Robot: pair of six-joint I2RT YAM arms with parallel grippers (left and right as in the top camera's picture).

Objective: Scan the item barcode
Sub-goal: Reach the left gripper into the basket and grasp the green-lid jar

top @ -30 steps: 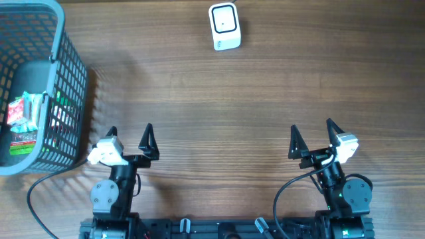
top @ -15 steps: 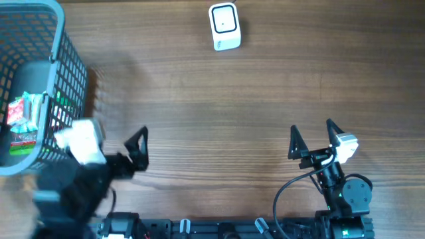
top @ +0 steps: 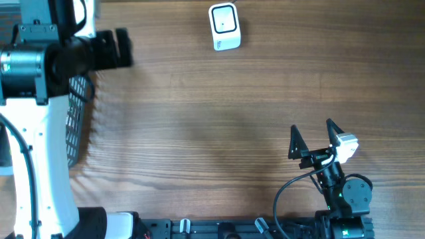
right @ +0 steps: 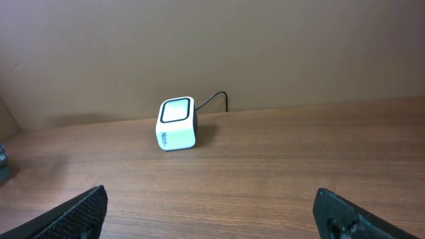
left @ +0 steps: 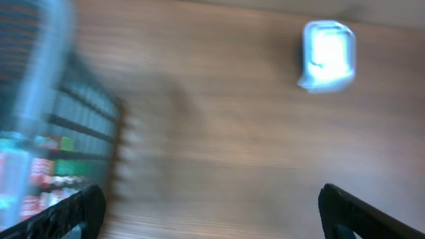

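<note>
The white barcode scanner (top: pixel 224 26) with its dark-rimmed window stands at the table's far middle, also in the right wrist view (right: pixel 177 124) and blurred in the left wrist view (left: pixel 327 56). The items are red, green and white packets (left: pixel 43 169) inside the grey mesh basket (left: pixel 73 113) on the left. My left arm (top: pixel 40 60) is raised high over that basket and hides most of it from above. The left gripper (left: pixel 209 206) hangs open and empty, beside the basket's right wall. The right gripper (top: pixel 312 127) rests open and empty near the front edge.
A strip of the basket's mesh wall (top: pixel 78 126) shows beside the left arm. The scanner's cable (right: pixel 216 99) runs off behind it toward the back wall. Bare wooden tabletop (top: pixel 212 119) lies between the basket, the scanner and the right gripper.
The left arm has lifted from its rest at the front edge and swung up and back over the basket, its jaws still open. The right arm has not moved.
</note>
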